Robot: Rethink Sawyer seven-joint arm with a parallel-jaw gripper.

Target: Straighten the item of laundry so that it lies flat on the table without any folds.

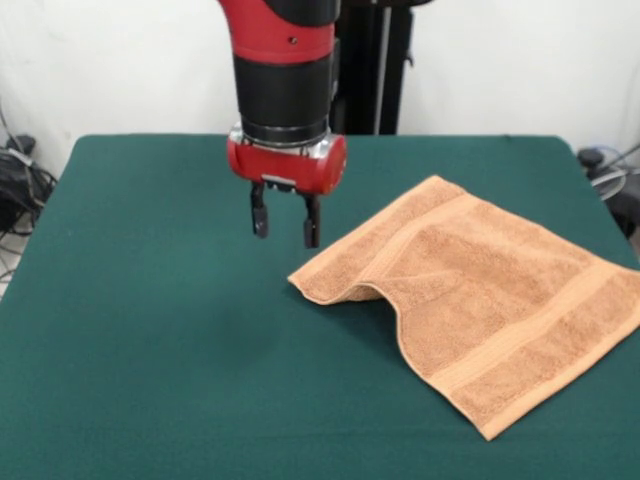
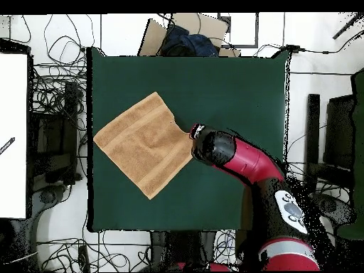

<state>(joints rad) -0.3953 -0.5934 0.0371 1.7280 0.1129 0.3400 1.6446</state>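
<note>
The peach-orange towel (image 1: 480,295) lies on the dark green table (image 1: 150,330) at the right in the front view, turned like a diamond. Its near left edge is buckled up into a raised hump. Woven bands run near two edges. In the overhead view the towel (image 2: 142,146) lies at the table's (image 2: 227,85) left half. My gripper (image 1: 285,228) hangs above the table just left of the towel's left corner, fingers (image 1: 259,222) apart and empty. In the overhead view the arm's wrist (image 2: 213,148) hides the gripper.
Cables and dark equipment (image 1: 20,180) lie off the table's left edge in the front view. A cardboard box with dark cloth (image 2: 186,39) stands beyond the table's top edge in the overhead view. Cables cover the floor around the table.
</note>
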